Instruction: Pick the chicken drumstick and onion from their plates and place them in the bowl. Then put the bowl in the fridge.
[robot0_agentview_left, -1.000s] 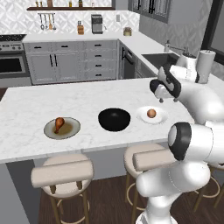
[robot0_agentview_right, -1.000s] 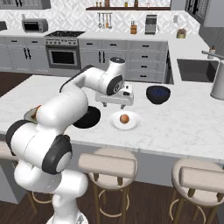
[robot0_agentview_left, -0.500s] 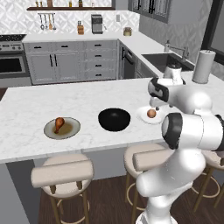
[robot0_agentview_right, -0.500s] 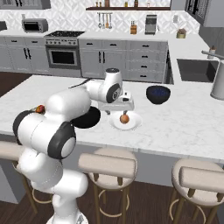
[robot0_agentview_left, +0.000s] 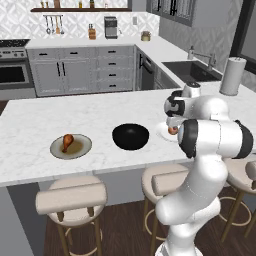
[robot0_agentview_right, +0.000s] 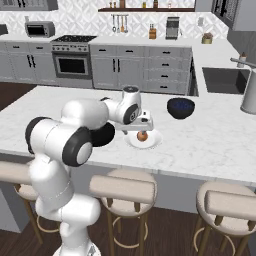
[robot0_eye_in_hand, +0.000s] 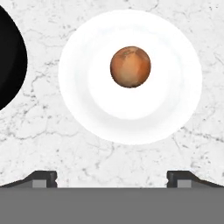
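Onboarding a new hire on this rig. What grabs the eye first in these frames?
The white arm folded over the marble island, its open gripper hanging above the onion on the white plate. Next, the glossy black bowl at the island's middle, beside that plate. Then the chicken drumstick alone on the grey-olive plate, on the bowl's far side from the onion.

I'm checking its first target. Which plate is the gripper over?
The white plate holding the onion; the grey-olive plate with the chicken drumstick sits beyond the bowl.
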